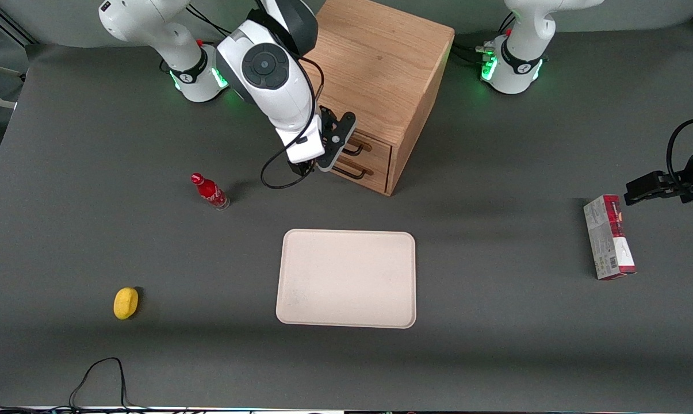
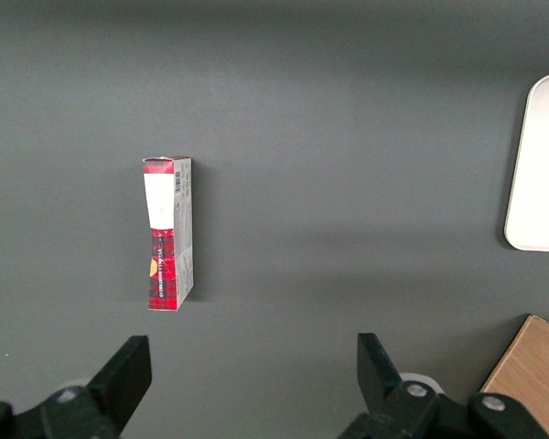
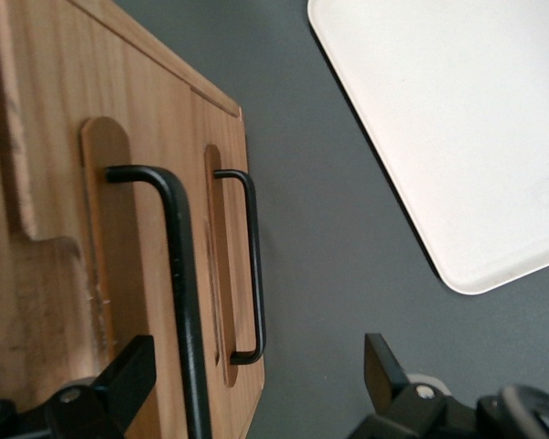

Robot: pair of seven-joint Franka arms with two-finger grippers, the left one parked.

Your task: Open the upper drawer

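Note:
The boxy wooden cabinet [image 1: 381, 69] stands at the back of the table. Its upper drawer [image 1: 376, 150] is shut, flush with the lower drawer [image 1: 369, 178]. In the right wrist view the upper drawer's dark wire handle [image 3: 178, 293] runs close and large, and the lower drawer's handle [image 3: 252, 265] lies nearer the table. My right gripper [image 1: 330, 154] hangs right in front of the drawer fronts. It is open [image 3: 254, 375], and the upper handle passes between its fingers, close to one finger [image 3: 128, 375], without being gripped.
A cream tray [image 1: 346, 279] lies nearer the front camera than the cabinet. A red bottle [image 1: 210, 191] stands beside the gripper toward the working arm's end. A yellow object [image 1: 126, 302] lies near the front. A red-and-white box [image 1: 608, 237] lies toward the parked arm's end.

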